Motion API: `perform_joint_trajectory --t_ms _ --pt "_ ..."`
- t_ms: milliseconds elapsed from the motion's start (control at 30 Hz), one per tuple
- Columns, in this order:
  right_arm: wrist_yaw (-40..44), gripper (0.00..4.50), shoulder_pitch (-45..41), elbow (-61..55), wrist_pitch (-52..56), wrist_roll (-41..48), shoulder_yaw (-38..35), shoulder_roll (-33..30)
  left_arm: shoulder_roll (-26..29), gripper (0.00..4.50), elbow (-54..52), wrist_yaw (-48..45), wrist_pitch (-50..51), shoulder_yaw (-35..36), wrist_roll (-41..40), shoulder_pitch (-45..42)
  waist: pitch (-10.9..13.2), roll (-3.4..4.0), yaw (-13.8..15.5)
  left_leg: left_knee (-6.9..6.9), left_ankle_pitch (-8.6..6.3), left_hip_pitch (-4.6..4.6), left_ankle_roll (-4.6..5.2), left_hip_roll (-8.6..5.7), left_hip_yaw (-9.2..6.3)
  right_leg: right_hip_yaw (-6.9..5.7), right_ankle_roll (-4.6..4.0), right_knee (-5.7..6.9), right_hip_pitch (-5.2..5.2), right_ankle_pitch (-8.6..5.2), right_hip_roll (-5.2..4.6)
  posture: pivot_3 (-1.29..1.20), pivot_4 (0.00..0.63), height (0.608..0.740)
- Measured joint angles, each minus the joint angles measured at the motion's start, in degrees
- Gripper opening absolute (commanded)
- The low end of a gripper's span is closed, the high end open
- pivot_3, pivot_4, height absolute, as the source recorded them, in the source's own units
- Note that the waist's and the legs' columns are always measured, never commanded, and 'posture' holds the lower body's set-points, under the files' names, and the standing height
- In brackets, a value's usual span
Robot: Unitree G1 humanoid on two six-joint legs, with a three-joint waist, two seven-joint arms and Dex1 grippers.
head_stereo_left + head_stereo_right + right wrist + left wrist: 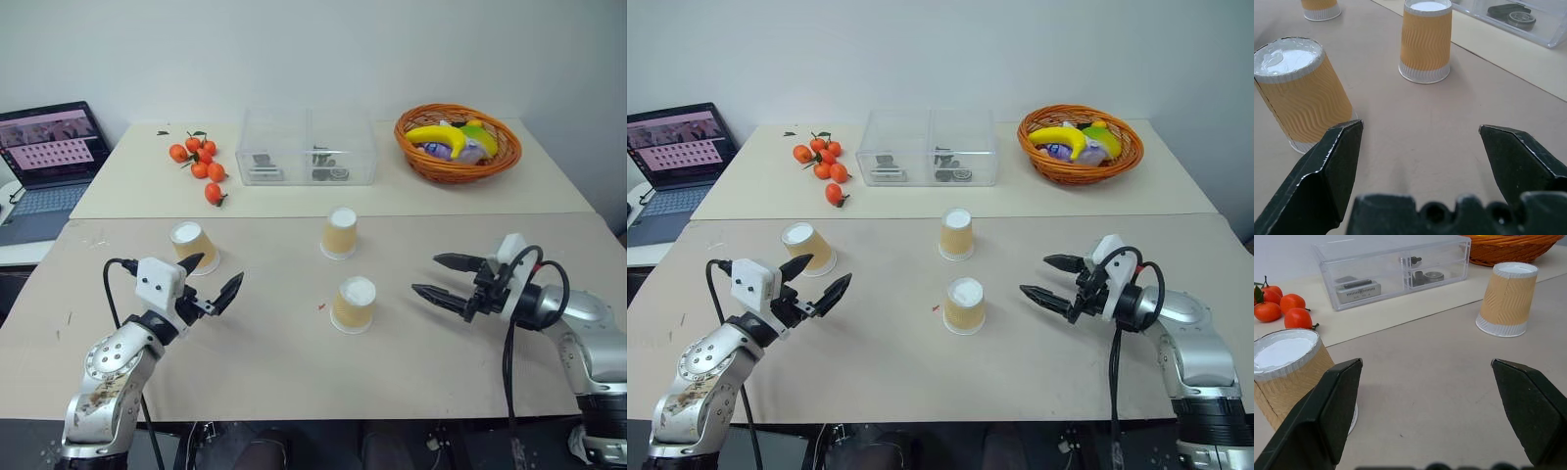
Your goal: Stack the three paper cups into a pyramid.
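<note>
Three paper cups (pixel 354 305) are sitting upside down, apart. Both the left gripper (pixel 216 277) and right gripper (pixel 446 278) are hovering with jaws apart, empty. Cups are looking light, crushable; gripping gently mid-wall.

table (pixel 274 372), three paper cups (pixel 354 304), basket (pixel 458 143)

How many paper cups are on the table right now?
3, all upside down and apart: one by the left gripper, one mid-table toward the clear box, one nearer the right gripper.
</note>
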Motion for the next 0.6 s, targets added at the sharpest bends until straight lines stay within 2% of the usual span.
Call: perform_joint_trajectory --t_ms 67,200,400,600 --pt "0.1 4.44 0.1 -0.1 0.1 0.0 0.0 0.0 0.5 4.50 -0.1 -0.6 -0.3 -0.3 0.3 0.3 0.0 0.00 0.0 0.00 0.00 0.00 0.00 0.00 0.01 0.00 0.01 0.01 0.00 -0.01 0.00 0.00 0.150 0.728" --pt "1.4 4.44 4.3 -2.5 1.2 0.3 -0.4 -0.9 8.2 4.50 -1.0 -10.4 -2.8 -7.3 3.2 4.3 0.0 0.04 0.0 -0.04 -0.04 -0.02 0.05 -0.01 0.05 0.05 0.00 -0.03 -0.02 -0.02 0.01 0.00 0.150 0.728" --pt "4.3 4.44 9.0 -10.2 3.0 2.3 -0.3 -3.4 11.4 4.50 0.6 -18.4 -10.6 -11.4 5.8 2.9 0.0 0.05 0.3 -0.04 -0.04 0.02 0.05 0.04 0.09 0.07 0.39 0.00 0.00 -0.25 0.03 0.00 0.150 0.728" --pt "2.1 4.44 9.0 -18.8 5.1 3.6 4.3 -0.1 10.6 4.50 5.5 -20.4 -15.0 -12.4 6.9 -2.6 0.0 0.05 0.3 -0.02 -0.03 0.03 0.05 0.09 0.12 0.08 0.40 0.00 -0.01 -0.21 0.06 0.00 0.150 0.728"
